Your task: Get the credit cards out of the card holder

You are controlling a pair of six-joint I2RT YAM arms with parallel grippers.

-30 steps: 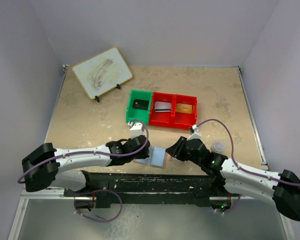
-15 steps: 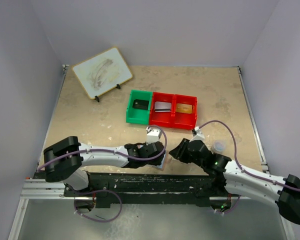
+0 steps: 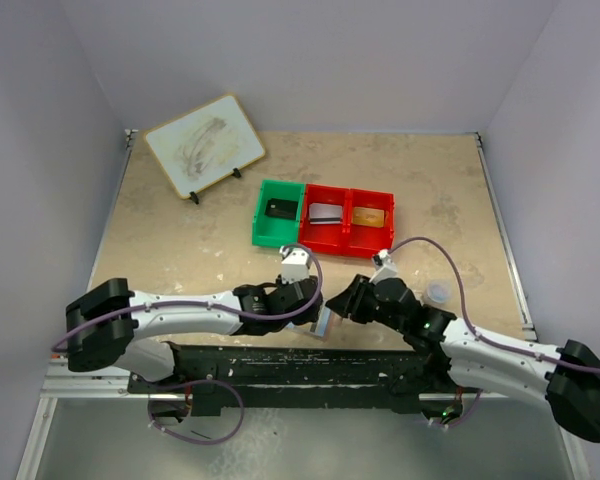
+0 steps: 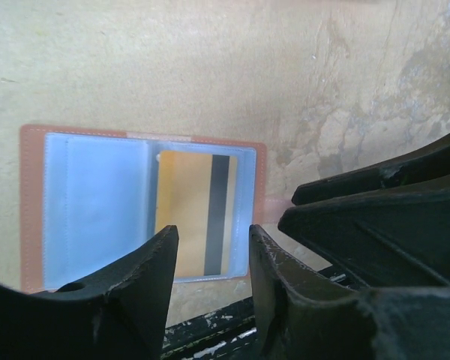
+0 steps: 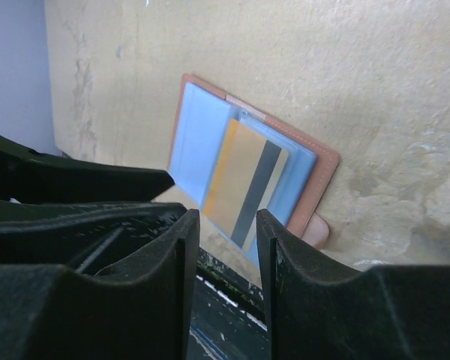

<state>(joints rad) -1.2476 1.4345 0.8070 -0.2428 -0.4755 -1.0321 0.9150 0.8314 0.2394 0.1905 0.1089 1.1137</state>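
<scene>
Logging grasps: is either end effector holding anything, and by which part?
Nothing held: left end effector and right end effector hang open over the card holder, flat on the table.

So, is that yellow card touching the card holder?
Touching. The left wrist view shows the yellow card tucked in a pocket of the open card holder, its pale panel framing it.

The left arm (image 3: 180, 308) and the right arm (image 3: 490, 350) lie low, reaching inward, tips nearly meeting. The left claw (image 4: 212, 255) and the right claw (image 5: 229, 240) both have their jaws slightly parted.
</scene>
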